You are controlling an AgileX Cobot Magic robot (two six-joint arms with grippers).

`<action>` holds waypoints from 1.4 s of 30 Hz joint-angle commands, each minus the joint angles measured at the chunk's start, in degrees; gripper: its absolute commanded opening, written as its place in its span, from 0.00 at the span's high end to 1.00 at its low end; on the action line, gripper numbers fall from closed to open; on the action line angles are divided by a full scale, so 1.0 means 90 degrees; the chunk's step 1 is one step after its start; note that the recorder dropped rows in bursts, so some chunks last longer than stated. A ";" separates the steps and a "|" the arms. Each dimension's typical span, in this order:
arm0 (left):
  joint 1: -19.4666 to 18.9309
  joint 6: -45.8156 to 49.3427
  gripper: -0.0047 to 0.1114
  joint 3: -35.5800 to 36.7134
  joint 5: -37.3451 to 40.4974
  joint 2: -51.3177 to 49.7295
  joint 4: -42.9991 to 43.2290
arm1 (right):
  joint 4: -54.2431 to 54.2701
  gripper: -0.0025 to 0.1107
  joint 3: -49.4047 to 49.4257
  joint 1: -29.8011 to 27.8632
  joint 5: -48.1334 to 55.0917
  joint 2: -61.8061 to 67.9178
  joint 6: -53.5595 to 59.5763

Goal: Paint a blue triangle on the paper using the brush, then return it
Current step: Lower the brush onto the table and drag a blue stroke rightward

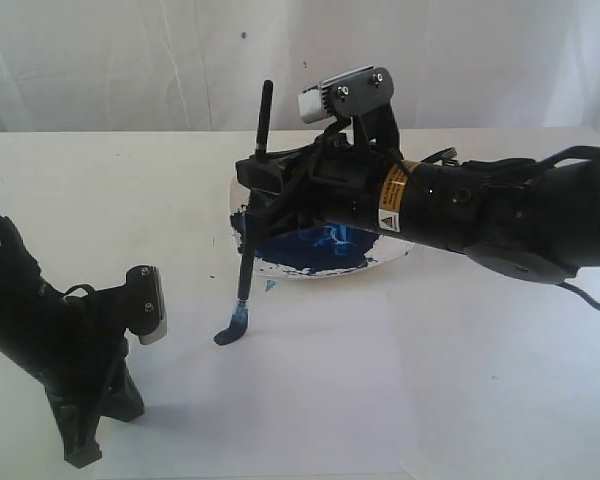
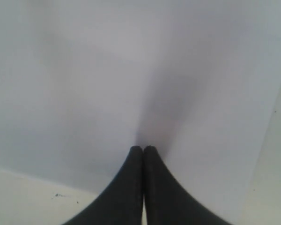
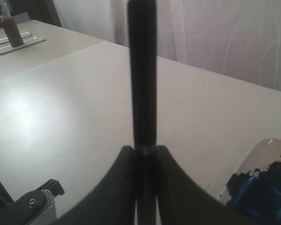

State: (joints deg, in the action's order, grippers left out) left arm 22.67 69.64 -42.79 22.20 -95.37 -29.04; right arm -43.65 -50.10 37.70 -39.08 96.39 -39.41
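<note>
One small blue dab point(image 1: 230, 330) is all we see on the paper point(image 1: 380, 385), so we think the painting has only just begun and the triangle is not yet drawn. The right gripper point(image 3: 144, 152) pinches the brush point(image 1: 247, 260) tight around its black handle. The brush stands almost straight up, leaning a little, with its wet blue tip touching the paper just in front of the dish point(image 1: 388, 256). The dish holds dark blue paint point(image 1: 320, 250) and sits behind the brush, partly under the right arm. The left gripper point(image 2: 143, 150) has its two fingers pressed together with nothing between them. It hangs low over the paper, well away from the brush, and we cannot tell if it touches. We think the next move is to pull the tip sideways across the paper in one long straight line, to make the first side of the triangle. That calls for a soft, even push down, so the bristles leave paint and do not bend flat or lift off. The line should keep on the paper and clear of the dish. Two more lines must then join up, and the tip may need more paint on the way. Last of all the brush has to go back, but we cannot see where its resting place is.
</note>
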 commanded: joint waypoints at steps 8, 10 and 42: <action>0.0045 -0.0042 0.96 0.0037 0.0169 -0.0027 -0.0069 | 0.0019 0.98 -0.0010 0.0008 0.1443 -0.0499 0.0071; 0.0045 -0.0042 0.96 0.0037 0.0169 -0.0027 -0.0069 | 0.0019 0.98 -0.0010 0.0008 0.1767 -0.0567 0.0071; 0.0045 -0.0042 0.96 0.0037 0.0170 -0.0027 -0.0096 | 0.0018 0.98 0.0085 -0.0005 0.2906 -0.1692 -0.0549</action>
State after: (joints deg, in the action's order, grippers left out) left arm 22.67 69.64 -42.79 22.20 -95.37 -29.04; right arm -43.44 -50.10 37.70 -12.77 82.50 -41.92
